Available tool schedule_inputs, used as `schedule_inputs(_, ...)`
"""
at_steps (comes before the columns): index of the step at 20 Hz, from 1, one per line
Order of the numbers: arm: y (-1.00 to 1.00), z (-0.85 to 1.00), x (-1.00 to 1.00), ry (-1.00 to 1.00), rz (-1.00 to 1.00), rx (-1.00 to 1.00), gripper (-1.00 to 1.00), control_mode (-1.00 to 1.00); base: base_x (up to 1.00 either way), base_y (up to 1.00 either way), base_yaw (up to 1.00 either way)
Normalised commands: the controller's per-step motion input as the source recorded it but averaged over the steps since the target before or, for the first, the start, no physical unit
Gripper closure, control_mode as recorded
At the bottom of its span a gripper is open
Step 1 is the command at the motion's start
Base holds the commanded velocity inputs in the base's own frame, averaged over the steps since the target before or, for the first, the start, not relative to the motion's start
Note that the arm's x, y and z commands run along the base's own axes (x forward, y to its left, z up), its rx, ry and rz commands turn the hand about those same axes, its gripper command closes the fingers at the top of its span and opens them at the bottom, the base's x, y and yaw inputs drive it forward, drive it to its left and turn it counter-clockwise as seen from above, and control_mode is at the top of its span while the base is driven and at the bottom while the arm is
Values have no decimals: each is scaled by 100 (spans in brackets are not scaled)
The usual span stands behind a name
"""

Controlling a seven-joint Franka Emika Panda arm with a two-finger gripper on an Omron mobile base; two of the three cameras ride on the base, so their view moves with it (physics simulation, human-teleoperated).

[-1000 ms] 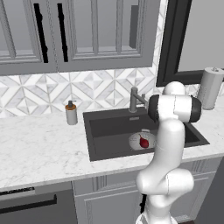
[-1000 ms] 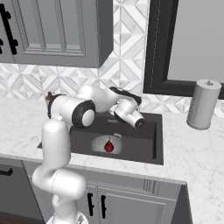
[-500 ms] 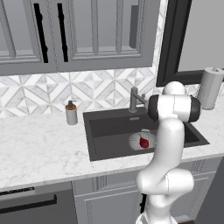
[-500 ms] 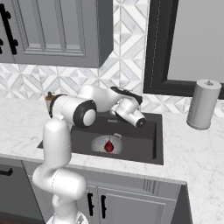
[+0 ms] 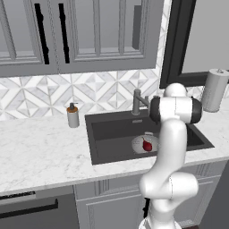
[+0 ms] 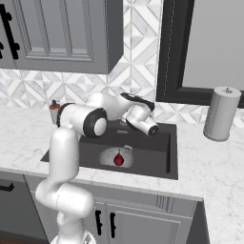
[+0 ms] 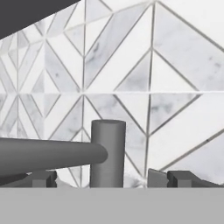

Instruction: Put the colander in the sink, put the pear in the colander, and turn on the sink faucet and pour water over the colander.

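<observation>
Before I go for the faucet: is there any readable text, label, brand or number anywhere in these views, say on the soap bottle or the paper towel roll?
None: no readable text, label, brand, number or sign in any view.
Soap bottle: plain, no label visible.
Paper towel roll: blank.
Sink faucet: bare grey metal, no markings.
Colander and pear in the sink: no markings.
Cabinets and backsplash tiles: patterns only.

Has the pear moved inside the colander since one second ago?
No. The pear lies in the same spot in the colander, at the same offset from the sink walls in the right base view.
</observation>
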Motion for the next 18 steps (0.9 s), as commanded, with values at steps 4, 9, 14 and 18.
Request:
schedule_inputs(4,0,0,24,0,0,0,-100,-100,0,0,0)
schedule_inputs(9,0,-8,23,0,0,0,-100,-100,0,0,0)
schedule_inputs(14,0,-19,23,0,0,0,-100,-100,0,0,0)
schedule_inputs(18,0,-16,22,0,0,0,-100,-100,0,0,0)
